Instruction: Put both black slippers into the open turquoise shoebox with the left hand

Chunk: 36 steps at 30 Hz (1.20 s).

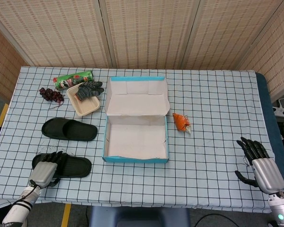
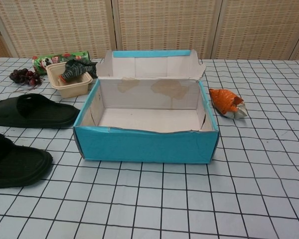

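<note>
Two slippers — near (image 1: 68,166), far (image 1: 69,129) — likely light, flexible foam; strap suits gripping. Left hand (image 1: 43,173) touches near strap, grasp unclear; right hand (image 1: 260,166) empty, fingers apart.

A staged robot test area, by the look of it — not a lived-in room. The worktop (image 1: 217,118) wears a white cloth with a black grid, and woven screen panels (image 1: 146,33) close it off directly behind. Yellow floor tape (image 1: 66,215) shows just beyond the worktop's near edge. Left of the worktop's middle sit unrelated props — a green can (image 1: 73,79), dark grapes (image 1: 50,94), a beige tray (image 1: 85,101).
</note>
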Tool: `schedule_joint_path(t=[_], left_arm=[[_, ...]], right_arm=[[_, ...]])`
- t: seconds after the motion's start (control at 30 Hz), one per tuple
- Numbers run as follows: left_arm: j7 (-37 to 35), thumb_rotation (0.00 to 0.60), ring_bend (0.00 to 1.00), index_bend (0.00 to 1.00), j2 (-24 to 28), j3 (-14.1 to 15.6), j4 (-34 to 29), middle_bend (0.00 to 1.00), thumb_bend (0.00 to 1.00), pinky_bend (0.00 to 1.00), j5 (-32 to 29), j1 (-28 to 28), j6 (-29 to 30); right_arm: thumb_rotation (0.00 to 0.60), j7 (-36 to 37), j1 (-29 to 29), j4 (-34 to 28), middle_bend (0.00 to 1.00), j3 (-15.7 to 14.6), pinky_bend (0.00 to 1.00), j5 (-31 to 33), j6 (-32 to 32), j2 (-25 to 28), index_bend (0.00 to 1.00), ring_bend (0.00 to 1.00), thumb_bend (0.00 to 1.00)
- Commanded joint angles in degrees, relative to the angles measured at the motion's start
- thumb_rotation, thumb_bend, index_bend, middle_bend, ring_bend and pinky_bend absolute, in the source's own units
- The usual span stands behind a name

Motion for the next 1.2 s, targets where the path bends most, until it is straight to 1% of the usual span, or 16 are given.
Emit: schedule_joint_path(t=[0.03, 0.3, 0.33, 0.37, 0.43, 0.53, 0.57, 0.63, 0.7, 0.8, 0.87, 0.97, 1.2], left_arm=[[0.46, 0.6, 0.0, 0.0, -0.17, 0.25, 0.15, 0.0, 0.34, 0.12, -0.97, -0.42, -0.67], [-0.54, 0.6, 0.0, 0.0, -1.96, -0.04, 2.11, 0.0, 0.33, 0.15, -0.39, -0.56, 0.73], [-1.1, 0.6, 0.01, 0.0, -2.44, -0.2, 2.67, 0.0, 0.33, 0.15, 0.03, -0.43, 1.23], [-1.61, 0.6, 0.05, 0.0, -2.9, -0.25, 3.28, 0.03, 0.33, 0.16, 0.54, -0.29, 1.71], [-2.33, 0.6, 0.13, 0.06, -3.6, -0.12, 4.58, 0.11, 0.33, 0.18, 1.46, -0.21, 2.06], [-3.17, 0.6, 0.26, 0.23, -4.53, -0.06, 6.04, 0.27, 0.33, 0.21, 2.33, -0.09, 2.52], [-3.48, 0.6, 0.32, 0.28, -4.68, -0.08, 6.3, 0.34, 0.34, 0.22, 2.51, -0.08, 2.57], [-4.03, 0.6, 0.37, 0.36, -5.07, -0.19, 6.92, 0.42, 0.35, 0.24, 3.18, 0.05, 3.24], [-5.31, 0.6, 0.45, 0.46, -5.83, -0.66, 7.58, 0.55, 0.38, 0.28, 4.47, 0.59, 5.27], [-6.8, 0.6, 0.54, 0.58, -6.17, -0.77, 8.38, 0.66, 0.43, 0.33, 6.28, 1.26, 7.42], [-7.63, 0.6, 0.59, 0.63, -6.08, -0.87, 8.42, 0.7, 0.45, 0.36, 6.8, 1.69, 8.35], [-8.11, 0.6, 0.62, 0.66, -5.75, -0.88, 8.37, 0.73, 0.47, 0.38, 7.26, 2.14, 9.24], [-9.77, 0.6, 0.62, 0.66, -4.51, -1.28, 7.77, 0.73, 0.47, 0.39, 9.05, 3.15, 12.02]], right_arm=[[0.6, 0.01, 0.03, 0.06, 0.0, 0.03, 0.0, 0.07, -0.08, -0.05, 0.0, 0.0, 0.17], [0.6, -0.17, 0.16, 0.04, 0.0, -0.07, 0.0, 0.24, -0.59, -0.09, 0.0, 0.0, 0.17], [0.6, -0.19, 0.19, 0.05, 0.0, -0.07, 0.0, 0.29, -0.68, -0.1, 0.0, 0.0, 0.17], [0.6, -0.2, 0.22, 0.04, 0.0, -0.06, 0.0, 0.31, -0.74, -0.13, 0.0, 0.0, 0.17], [0.6, -0.27, 0.23, 0.06, 0.0, -0.02, 0.0, 0.35, -0.72, -0.19, 0.0, 0.0, 0.17], [0.6, -0.23, 0.16, 0.0, 0.0, -0.02, 0.0, 0.35, -0.6, -0.13, 0.0, 0.0, 0.17], [0.6, -0.23, 0.16, -0.02, 0.0, -0.01, 0.0, 0.35, -0.59, -0.12, 0.0, 0.0, 0.17], [0.6, -0.22, 0.13, -0.04, 0.0, -0.05, 0.0, 0.35, -0.6, -0.08, 0.0, 0.0, 0.17], [0.6, -0.23, 0.14, -0.08, 0.0, -0.05, 0.0, 0.4, -0.66, -0.05, 0.0, 0.0, 0.17], [0.6, -0.2, 0.17, -0.14, 0.0, -0.07, 0.0, 0.39, -0.74, -0.03, 0.0, 0.0, 0.17], [0.6, -0.15, 0.16, -0.16, 0.0, -0.13, 0.0, 0.29, -0.74, -0.02, 0.0, 0.0, 0.17], [0.6, -0.23, 0.14, -0.22, 0.0, -0.23, 0.0, 0.1, -0.7, -0.05, 0.0, 0.0, 0.17], [0.6, -0.5, 0.1, -0.37, 0.0, -0.44, 0.0, -0.2, -0.73, -0.1, 0.0, 0.0, 0.17]])
